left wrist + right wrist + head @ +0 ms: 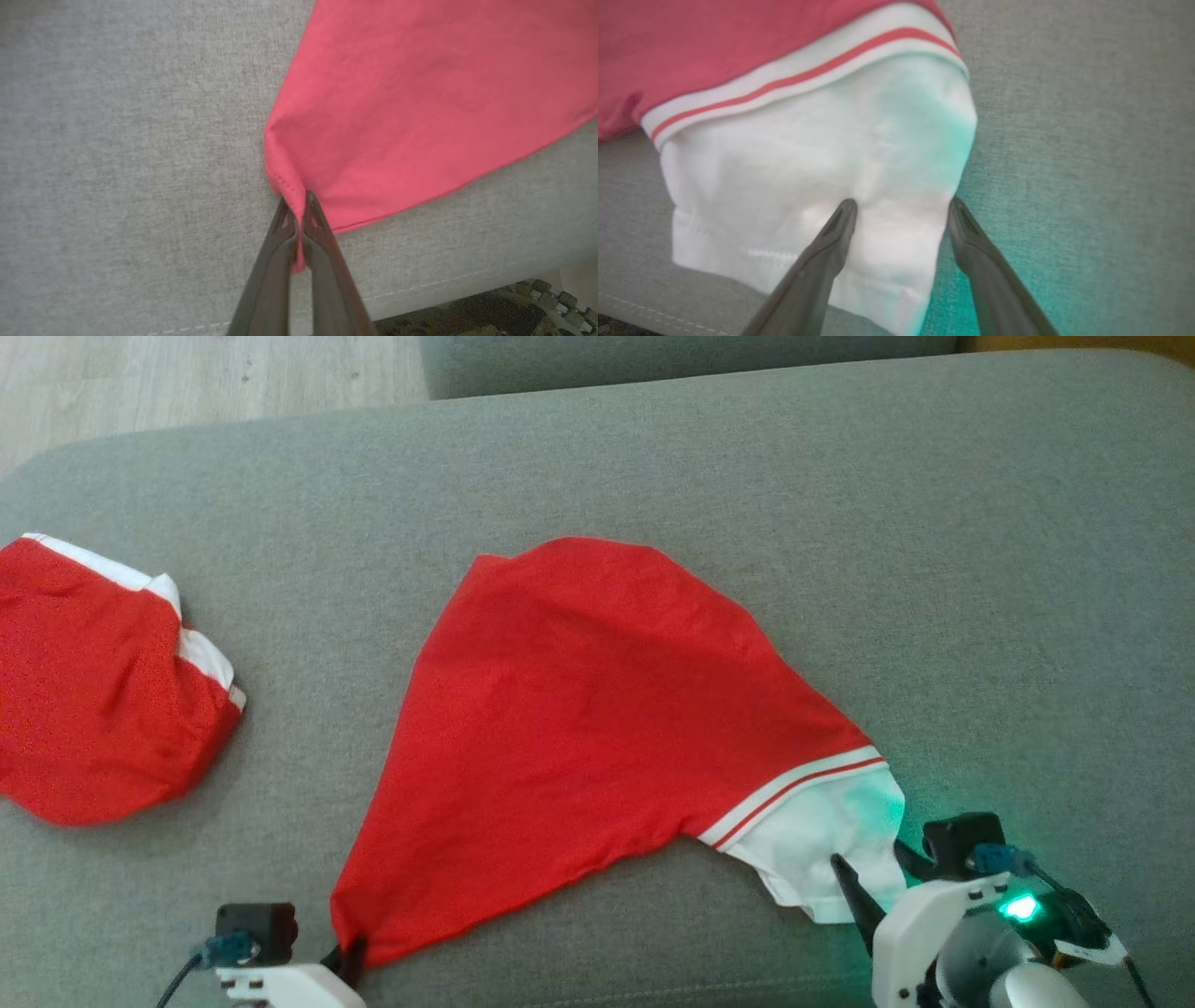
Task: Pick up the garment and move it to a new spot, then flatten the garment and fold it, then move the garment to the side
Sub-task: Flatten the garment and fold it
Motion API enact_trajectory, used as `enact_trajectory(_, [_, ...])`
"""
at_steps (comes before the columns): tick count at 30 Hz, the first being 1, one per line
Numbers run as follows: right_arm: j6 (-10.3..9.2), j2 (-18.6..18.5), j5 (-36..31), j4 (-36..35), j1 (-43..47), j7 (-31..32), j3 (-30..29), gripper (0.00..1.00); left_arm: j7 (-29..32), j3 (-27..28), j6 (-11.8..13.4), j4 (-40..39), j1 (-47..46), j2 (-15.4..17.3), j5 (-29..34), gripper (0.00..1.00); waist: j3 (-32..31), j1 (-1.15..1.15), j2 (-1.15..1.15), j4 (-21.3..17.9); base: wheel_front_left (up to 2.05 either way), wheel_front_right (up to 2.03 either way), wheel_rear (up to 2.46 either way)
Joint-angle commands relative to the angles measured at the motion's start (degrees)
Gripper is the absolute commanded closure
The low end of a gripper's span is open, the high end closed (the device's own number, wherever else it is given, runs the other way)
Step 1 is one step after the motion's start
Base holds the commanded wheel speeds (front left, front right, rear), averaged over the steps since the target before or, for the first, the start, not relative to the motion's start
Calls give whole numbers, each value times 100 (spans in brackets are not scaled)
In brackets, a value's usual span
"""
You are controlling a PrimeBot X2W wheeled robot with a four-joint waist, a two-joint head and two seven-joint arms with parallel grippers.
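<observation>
The garment is red with a white, red-striped band and a white end, and it lies spread on the grey cushion. My left gripper is shut on its near red corner; in the left wrist view the hem of the garment is pinched between the tips of the left gripper. My right gripper stands open at the white end. In the right wrist view the right gripper straddles the right edge of the garment's white cloth, one finger over the cloth and one beside it.
A second red garment with white trim lies bunched at the cushion's left. The cushion's front seam runs just nearer me than the tips of both grippers. Another grey cushion borders the far side, with wooden floor beyond. A dark patterned rug lies below the front edge.
</observation>
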Motion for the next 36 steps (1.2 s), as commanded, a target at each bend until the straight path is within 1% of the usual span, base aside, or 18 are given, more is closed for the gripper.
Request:
enact_trajectory(1, [45,-11,130,-31,41,128,336,100,-44,119,-1,-137,-275,45,-62,100,1,0,0,9,0,0,0])
enact_trajectory(3, [45,-50,325,-100,34,175,507,100,-38,107,-7,-160,-270,45,-84,100,-11,0,0,16,0,0,0])
enact_trajectory(7, [45,-103,732,-381,16,68,535,100,-17,90,-44,-330,-220,42,-179,100,-69,0,0,16,0,0,0])
enact_trajectory(10, [45,-52,1163,-819,25,-80,385,100,8,124,-74,-667,-150,-6,-366,100,-139,0,0,3,0,0,0])
enact_trajectory(13, [45,8,1777,-1550,46,-168,162,100,83,212,-118,-1291,-68,-77,-712,100,-224,0,0,-22,0,0,0])
enact_trajectory(14, [45,8,1777,-1550,46,-168,162,100,83,212,-118,-1291,-68,-77,-712,100,-224,0,0,-22,0,0,0])
enact_trajectory(18, [45,41,2772,-2859,88,-98,-283,100,368,331,-183,-2471,21,-88,-1238,100,-322,0,0,-58,0,0,0])
enact_trajectory(20, [45,43,3320,-3537,117,29,-536,100,540,387,-215,-3118,18,-134,-1692,100,-359,0,0,-74,0,0,0])
enact_trajectory(24, [45,-9,3948,-4617,55,325,-1218,100,877,551,-234,-4352,-168,-200,-2757,100,-387,0,0,-119,0,0,0])
enact_trajectory(27, [45,-18,4261,-5178,-231,634,-1694,100,1183,783,-129,-4996,-578,-91,-3254,100,-324,0,0,-167,0,0,0])
enact_trajectory(30, [45,-78,4429,-5436,-767,1030,-2071,100,1515,961,10,-5255,-1238,82,-3622,100,-200,0,0,-210,0,0,0])
enact_trajectory(32, [45,-110,4526,-5418,-1248,1326,-2253,100,1751,991,142,-5280,-1785,154,-3899,100,-68,0,0,-225,0,0,0])
enact_trajectory(34, [45,-254,4413,-5244,-1786,1623,-2434,100,2015,986,257,-5174,-2367,290,-4061,100,88,0,0,-212,0,0,0])
enact_trajectory(35, [45,-294,4344,-4939,-2332,1920,-2487,100,2248,938,343,-4920,-2951,425,-4125,100,286,0,0,-187,0,0,0])
enact_trajectory(36, [45,-336,4236,-4777,-2615,2051,-2508,100,2354,894,363,-4741,-3242,504,-4108,100,407,0,0,-157,0,0,0])
